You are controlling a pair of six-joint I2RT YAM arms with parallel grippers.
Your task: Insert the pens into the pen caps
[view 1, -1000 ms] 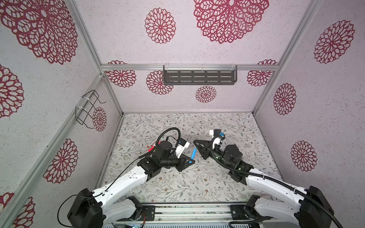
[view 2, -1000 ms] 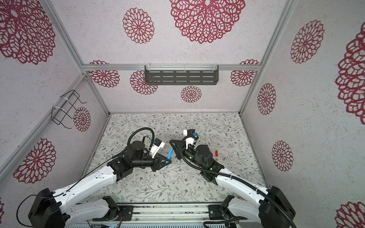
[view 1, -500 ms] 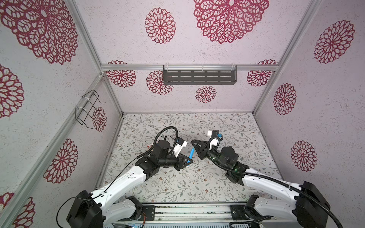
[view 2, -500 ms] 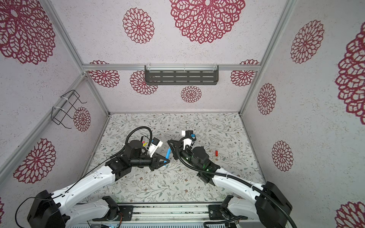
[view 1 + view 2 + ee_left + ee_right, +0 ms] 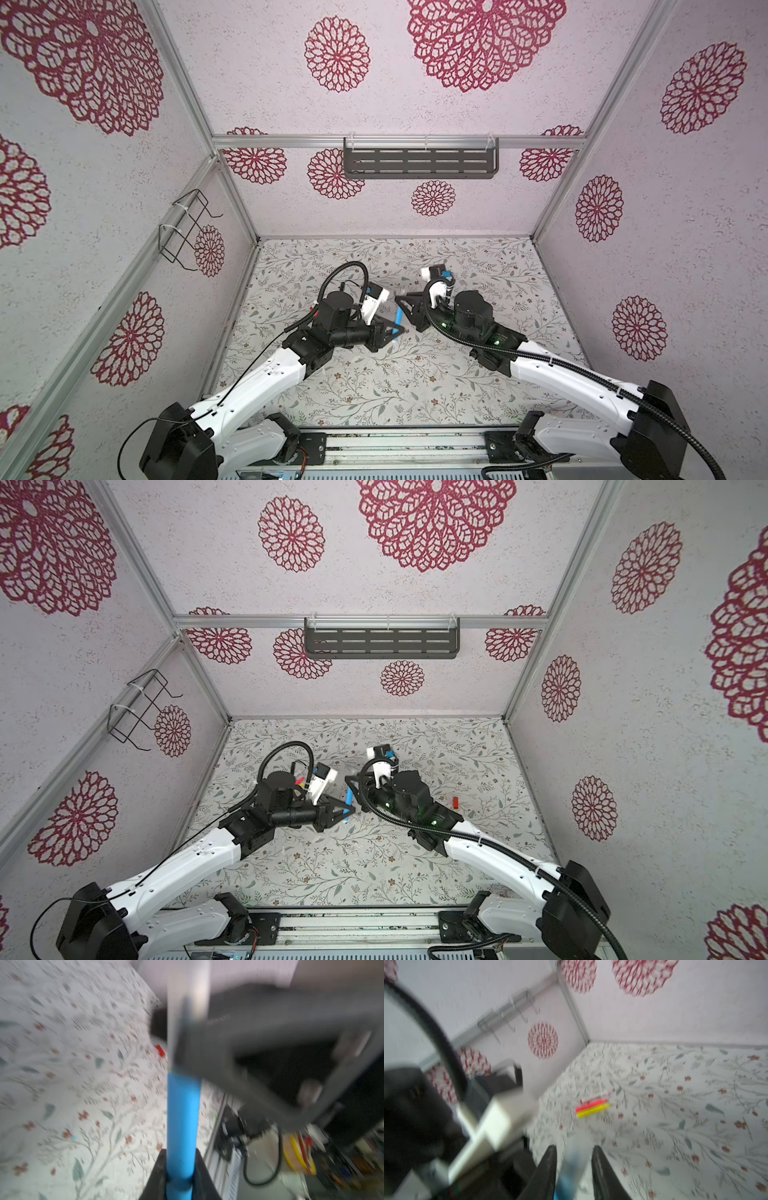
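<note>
Left wrist view: blue pen (image 5: 182, 1118) in left gripper (image 5: 179, 1172), seemingly capped.

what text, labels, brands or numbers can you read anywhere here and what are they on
No text can be read in any view.
white pen: reddish marks, perhaps print, too blurred to read.
blue pen, pink pen, yellow pen: no print shows.
walls and table cloth: flower patterns only, no lettering.
</note>
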